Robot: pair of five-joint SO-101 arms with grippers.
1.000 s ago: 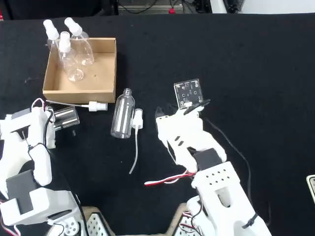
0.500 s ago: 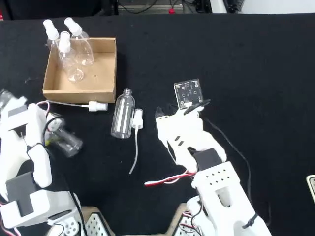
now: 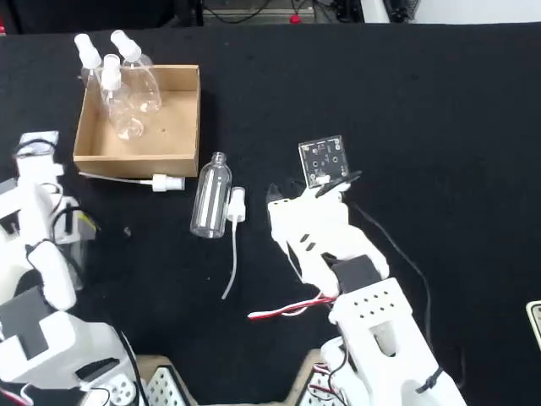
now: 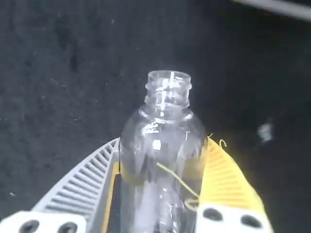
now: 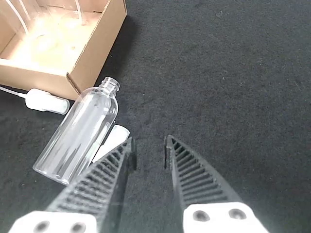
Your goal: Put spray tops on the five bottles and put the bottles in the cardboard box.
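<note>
One uncapped bottle (image 4: 163,111) is grasped by the left pincer (image 4: 163,145) at eight o'clock on the desk (image 3: 423,127). Near centre, the right pincer (image 5: 148,145) is released, just beside a lying bottle (image 5: 77,136) and spray top (image 5: 111,141). Farther, at ten o'clock, the cardboard box (image 3: 135,157) holds three capped bottles (image 3: 127,97).

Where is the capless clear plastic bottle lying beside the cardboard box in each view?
High view: the capless clear plastic bottle lies just right of the brown cardboard box's near corner.
Right wrist view: the same bottle lies between the box and the open right pincer.
Left wrist view: a different clear bottle, clamped in the left pincer.
Shared landmark: the box.
</note>
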